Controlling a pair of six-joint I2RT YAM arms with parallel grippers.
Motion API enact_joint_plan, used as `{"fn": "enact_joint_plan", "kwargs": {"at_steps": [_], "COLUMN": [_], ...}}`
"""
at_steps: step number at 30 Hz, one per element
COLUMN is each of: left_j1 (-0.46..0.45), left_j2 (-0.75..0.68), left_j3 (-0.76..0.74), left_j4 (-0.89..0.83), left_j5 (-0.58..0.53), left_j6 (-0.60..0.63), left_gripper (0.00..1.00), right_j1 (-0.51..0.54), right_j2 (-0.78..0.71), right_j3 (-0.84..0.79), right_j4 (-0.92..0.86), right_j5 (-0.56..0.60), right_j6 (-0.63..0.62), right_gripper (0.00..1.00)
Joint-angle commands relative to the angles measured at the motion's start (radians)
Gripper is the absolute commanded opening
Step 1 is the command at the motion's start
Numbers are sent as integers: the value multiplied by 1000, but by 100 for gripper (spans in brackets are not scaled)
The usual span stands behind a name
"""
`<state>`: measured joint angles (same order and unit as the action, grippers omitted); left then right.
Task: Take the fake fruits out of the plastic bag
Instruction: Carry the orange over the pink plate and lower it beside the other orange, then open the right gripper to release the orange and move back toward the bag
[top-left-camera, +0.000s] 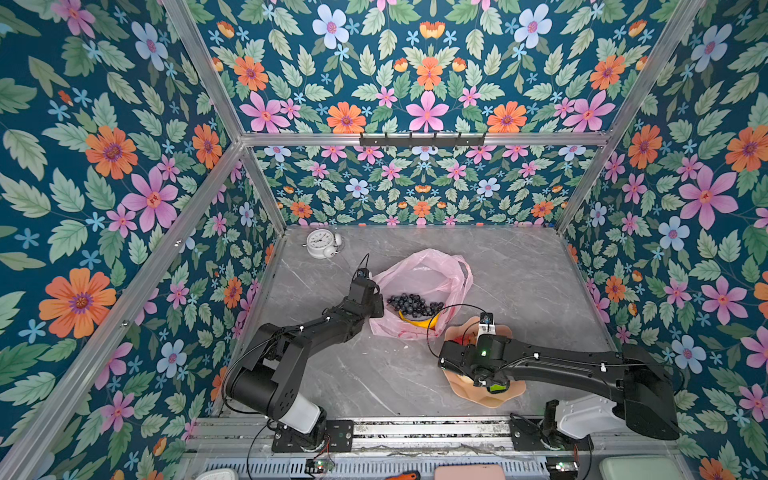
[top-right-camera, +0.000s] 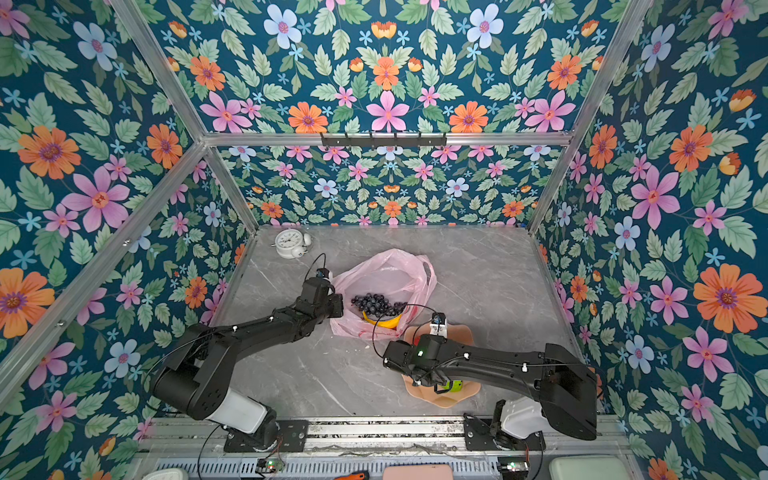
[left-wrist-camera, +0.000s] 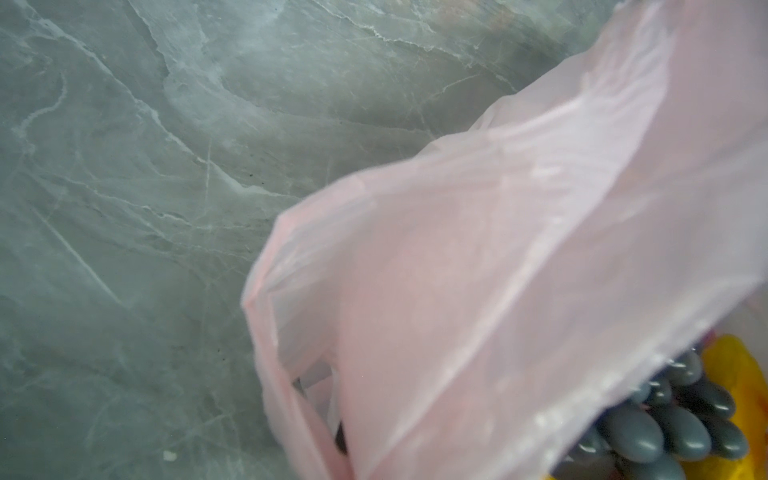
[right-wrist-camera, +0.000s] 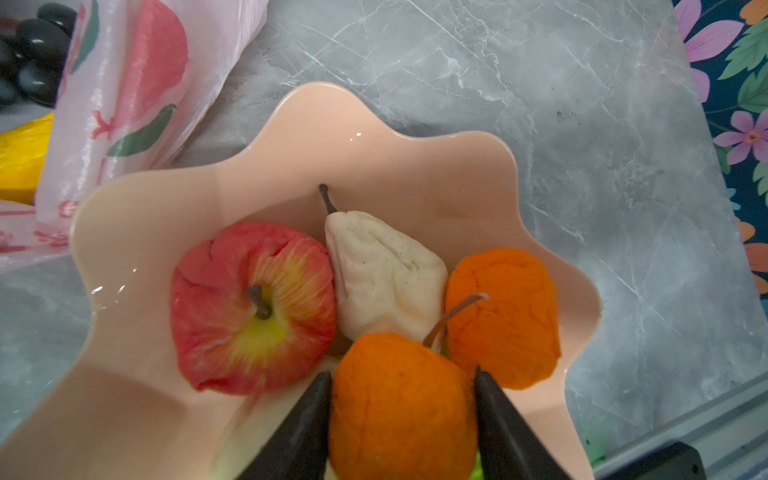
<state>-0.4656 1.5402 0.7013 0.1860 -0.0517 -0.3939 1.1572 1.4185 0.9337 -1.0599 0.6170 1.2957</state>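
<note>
left end effector (top-left-camera: 379, 309) clenched at plastic bag (top-left-camera: 419, 270) | right end effector (right-wrist-camera: 402, 372) grasping orange (right-wrist-camera: 399, 419), in bowl (right-wrist-camera: 374, 137)

Matte-black segmented left arm (top-left-camera: 316, 328) and right arm (top-left-camera: 573, 365), each with a white base housing (top-left-camera: 301, 415) at 6 o'clock on a screwed black plate (top-left-camera: 338, 434). Thin black cables (top-left-camera: 428, 332) loop at the wrists; the right gripper (right-wrist-camera: 403, 374) has black tapered fingers (right-wrist-camera: 299, 428).
</note>
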Motion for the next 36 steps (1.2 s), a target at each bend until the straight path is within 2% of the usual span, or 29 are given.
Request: {"fn": "enact_joint_plan", "kwargs": {"at_steps": [1,12,16,25,30,36], "left_j1": [-1,-1,-1,-1,-12,-30], "left_j2": [-1,2,2,9,-10,12], "left_j3": [4,5,6,11,0,15], "left_j4": [3,3,3,3,30,27], "left_j5": [-2,-2,-2,15,61,68], "left_j6": [3,3,2,4,20,34], "left_gripper": [2,2,2,2,3,2], "right_j1": [1,1,1,1,-34,-129], "right_j2": [11,27,27,-23,-63,-117], "right_j3": [0,2,11,58,78,105], "right_j4": [-4,6,-4,-84,-100,46], "right_j5": [8,-6,-7,26,74,57], "right_j6": [21,22,20,15,-42,-256], "right_gripper": [56,68,69,79,80,80]}}
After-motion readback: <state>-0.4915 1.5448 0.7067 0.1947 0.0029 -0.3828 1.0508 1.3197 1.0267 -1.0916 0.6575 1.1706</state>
